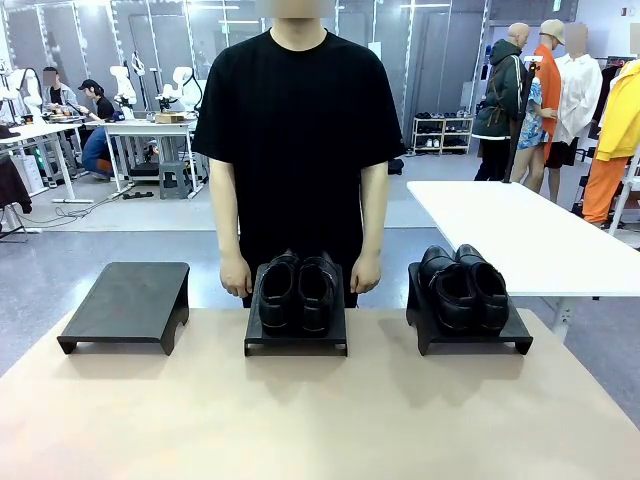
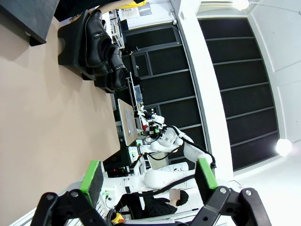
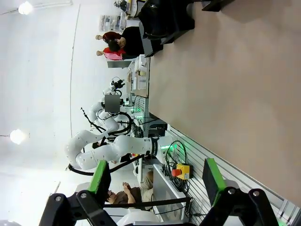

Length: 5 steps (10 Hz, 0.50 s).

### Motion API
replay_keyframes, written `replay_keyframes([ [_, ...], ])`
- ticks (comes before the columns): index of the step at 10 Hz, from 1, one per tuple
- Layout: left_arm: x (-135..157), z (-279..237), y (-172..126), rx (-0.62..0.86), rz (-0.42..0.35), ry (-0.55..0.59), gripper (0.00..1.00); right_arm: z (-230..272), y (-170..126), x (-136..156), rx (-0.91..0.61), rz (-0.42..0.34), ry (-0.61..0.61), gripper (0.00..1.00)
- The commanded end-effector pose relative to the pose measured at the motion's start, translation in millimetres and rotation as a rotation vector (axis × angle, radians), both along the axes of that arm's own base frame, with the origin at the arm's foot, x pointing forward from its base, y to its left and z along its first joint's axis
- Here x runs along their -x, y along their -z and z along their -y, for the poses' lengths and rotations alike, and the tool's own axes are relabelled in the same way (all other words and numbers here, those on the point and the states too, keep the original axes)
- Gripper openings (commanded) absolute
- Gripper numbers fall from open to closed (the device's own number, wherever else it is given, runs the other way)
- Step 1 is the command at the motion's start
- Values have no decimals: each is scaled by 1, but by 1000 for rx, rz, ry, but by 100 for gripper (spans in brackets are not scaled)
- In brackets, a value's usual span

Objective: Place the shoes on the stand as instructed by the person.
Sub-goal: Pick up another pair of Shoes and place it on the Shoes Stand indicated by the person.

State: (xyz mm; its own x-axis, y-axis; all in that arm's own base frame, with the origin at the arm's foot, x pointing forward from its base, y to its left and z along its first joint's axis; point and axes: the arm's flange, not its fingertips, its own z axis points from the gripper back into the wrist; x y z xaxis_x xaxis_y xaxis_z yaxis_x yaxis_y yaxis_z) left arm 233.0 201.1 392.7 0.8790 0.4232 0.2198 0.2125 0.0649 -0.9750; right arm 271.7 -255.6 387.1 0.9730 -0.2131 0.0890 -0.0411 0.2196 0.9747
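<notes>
One pair of glossy black shoes [image 1: 297, 292] sits on the middle black stand [image 1: 296, 340]. A second pair [image 1: 463, 288] rests on the right stand [image 1: 470, 338]. The left stand [image 1: 125, 300] is bare. The person [image 1: 298, 120] stands behind the middle stand, both hands [image 1: 236, 272] hanging at the table's far edge. In the left wrist view my left gripper [image 2: 148, 178] is open above the table, far from the shoes [image 2: 101, 44] on their stand [image 2: 70, 49]. My right gripper [image 3: 156, 176] is open too, with shoes [image 3: 164, 19] far off at the top.
The tan table [image 1: 300, 420] has free room in front of the three stands. A white table [image 1: 520, 235] stands behind on the right. A stand's corner [image 3: 216, 4] shows at the top of the right wrist view.
</notes>
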Motion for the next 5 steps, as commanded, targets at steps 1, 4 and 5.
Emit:
replay_keyframes([
  [1,1,-1,-1,9,17,3,100,0,0,3,-1,3,-8,100],
  [4,1,-1,-1,9,17,3,100,0,0,3,-1,3,-8,100],
  [5,1,-1,-1,9,17,3,100,0,0,3,-1,3,-8,100],
])
